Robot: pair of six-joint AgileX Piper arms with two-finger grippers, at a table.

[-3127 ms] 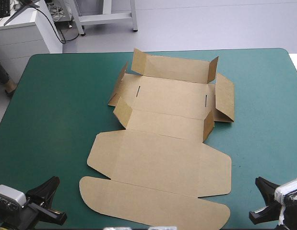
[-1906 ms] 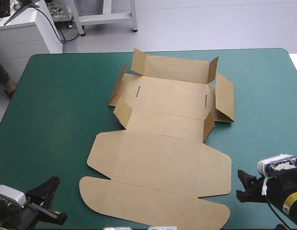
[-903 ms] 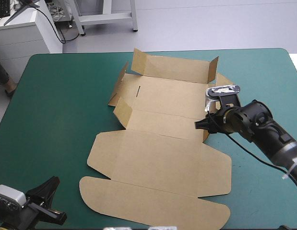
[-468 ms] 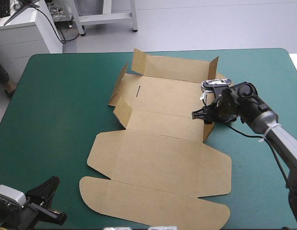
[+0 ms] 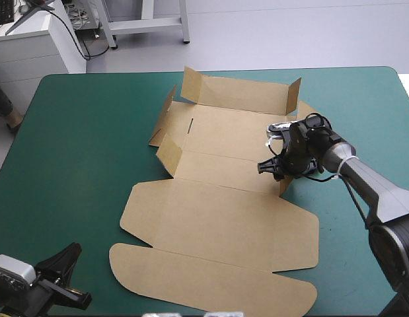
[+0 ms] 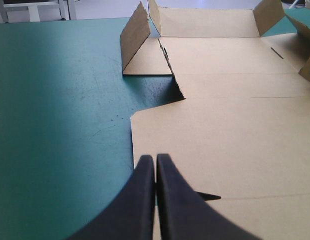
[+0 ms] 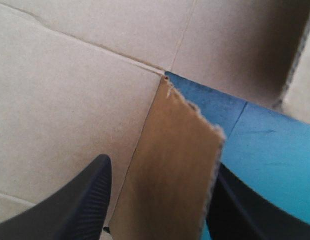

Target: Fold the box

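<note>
The brown box lies as a cut sheet in the middle of the table, its lid panels flat toward the front and several short walls raised at the far half. My right gripper is at the small upright flap on the box's right side. In the right wrist view that flap stands between the open gripper and its black fingers, touching neither clearly. My left gripper is shut and hovers over the bare cover left of the sheet, seen near the table's front left corner.
The far wall and the left side flap stand raised. Bare teal-green cover lies wide to the left of the box, with a narrower strip to its right.
The right arm swung from the table's front right corner in over the box's right side and lowered its open fingers around the small flap. The left arm and the box stayed still.
</note>
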